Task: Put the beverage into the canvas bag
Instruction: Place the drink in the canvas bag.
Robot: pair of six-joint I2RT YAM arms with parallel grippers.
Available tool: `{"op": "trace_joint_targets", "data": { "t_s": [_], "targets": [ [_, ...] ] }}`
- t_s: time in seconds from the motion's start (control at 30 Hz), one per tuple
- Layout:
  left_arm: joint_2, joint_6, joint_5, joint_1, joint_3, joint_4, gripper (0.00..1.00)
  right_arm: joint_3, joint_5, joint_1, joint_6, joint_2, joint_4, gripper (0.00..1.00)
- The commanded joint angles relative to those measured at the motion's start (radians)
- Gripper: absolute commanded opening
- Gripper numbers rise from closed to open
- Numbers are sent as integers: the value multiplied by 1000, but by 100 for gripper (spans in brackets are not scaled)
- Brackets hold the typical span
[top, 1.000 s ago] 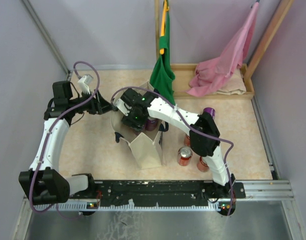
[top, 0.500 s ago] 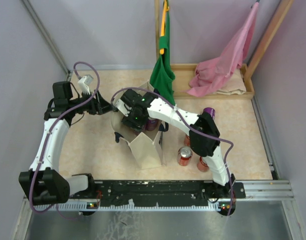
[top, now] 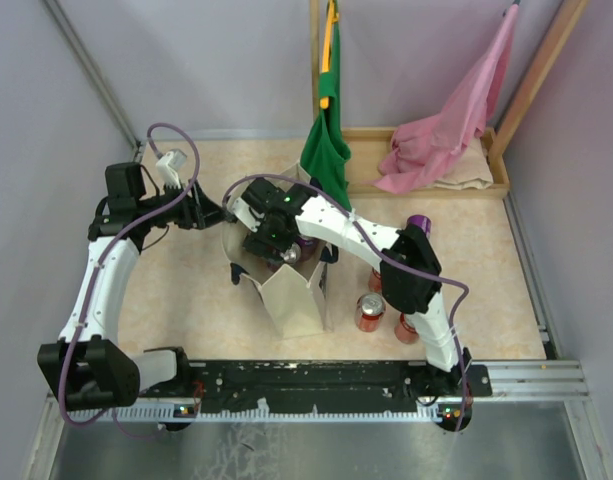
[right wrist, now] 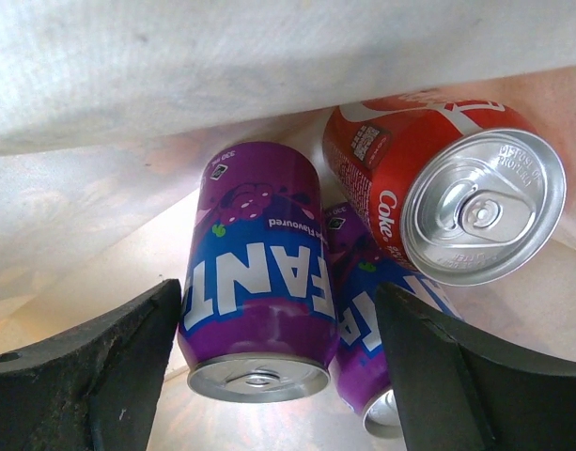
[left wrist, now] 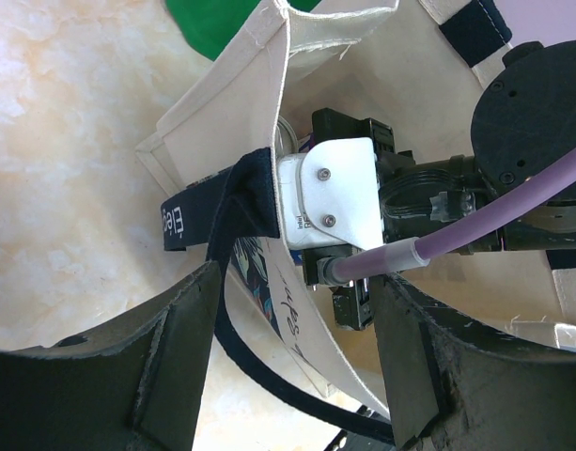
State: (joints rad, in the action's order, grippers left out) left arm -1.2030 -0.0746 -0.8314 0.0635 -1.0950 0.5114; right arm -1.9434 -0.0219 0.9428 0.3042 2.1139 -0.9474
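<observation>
1. Top external: the canvas bag [top: 291, 295] stands between our 2 arms. Our right gripper [top: 276, 245] reaches down into its mouth, and our left gripper [top: 211, 213] sits at the bag's left rim.
2. Left wrist: our left fingers [left wrist: 165, 366] stand well apart. The navy strap [left wrist: 236, 202] runs between them, pinched by neither as far as we can tell, so they hold nothing. The right arm [left wrist: 513, 122] fills the bag's opening.
3. Right wrist: the purple Fanta can [right wrist: 259, 291] lies inside the bag between our right fingers [right wrist: 90, 376], with a gap on its right side only. Those fingers are spread wide and grip nothing. The can's long axis runs along the fingers, lid end towards the camera. A 2nd purple can [right wrist: 363, 310] and a red Coke can [right wrist: 438, 188] lie just beside it. We judge the beverage delivered — the way out is straight back along that axis, so neither finger drags the can.
</observation>
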Motion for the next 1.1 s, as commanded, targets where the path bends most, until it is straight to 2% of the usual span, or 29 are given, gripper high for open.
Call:
{"op": "trace_joint_targets", "data": {
  "t_s": [0.0, 0.4, 1.07],
  "targets": [
    [12, -1, 7, 5, 5, -42, 70, -3, -22, 17, 57, -77, 17, 83],
    [7, -4, -4, 5, 5, -45, 70, 8, -86, 25, 70, -104, 60, 83],
    [-3, -8, -11, 5, 4, -47, 70, -19, -81, 31, 73, -116, 69, 83]
  ]
}}
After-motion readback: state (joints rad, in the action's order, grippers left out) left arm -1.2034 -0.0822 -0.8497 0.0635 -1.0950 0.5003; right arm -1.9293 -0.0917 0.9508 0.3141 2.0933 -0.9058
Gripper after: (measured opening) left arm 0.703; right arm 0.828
